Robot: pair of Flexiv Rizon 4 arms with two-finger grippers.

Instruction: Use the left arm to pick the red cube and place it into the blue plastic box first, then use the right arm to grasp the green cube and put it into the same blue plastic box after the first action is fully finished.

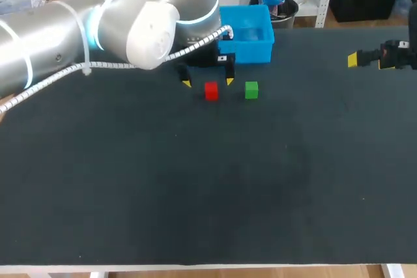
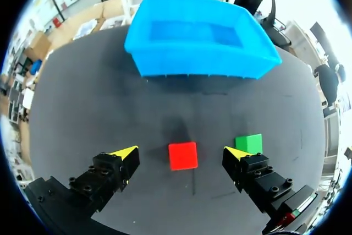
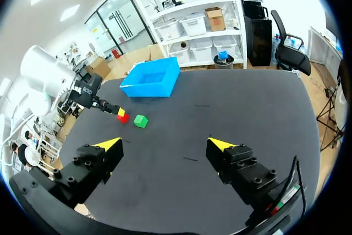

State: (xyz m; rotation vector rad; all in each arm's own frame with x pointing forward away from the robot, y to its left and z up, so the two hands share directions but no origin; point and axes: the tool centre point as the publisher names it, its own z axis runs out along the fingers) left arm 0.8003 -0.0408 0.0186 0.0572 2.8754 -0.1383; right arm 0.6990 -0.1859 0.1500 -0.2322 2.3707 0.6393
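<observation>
My left gripper (image 1: 208, 83) hangs with jaws wide apart astride the small red cube (image 2: 182, 156), not touching it; the cube sits near the dark worktop's (image 1: 195, 187) far edge, small green cube (image 2: 249, 142) just beside it, open blue plastic box (image 2: 198, 61) behind; my right gripper (image 3: 165, 145) gapes empty by the right edge.

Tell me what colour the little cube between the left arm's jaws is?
The cube is red, clearest in the left wrist view.

Head view looks down from behind; both wrist views face the blue plastic box (image 2: 198, 61), left close, right far.
</observation>
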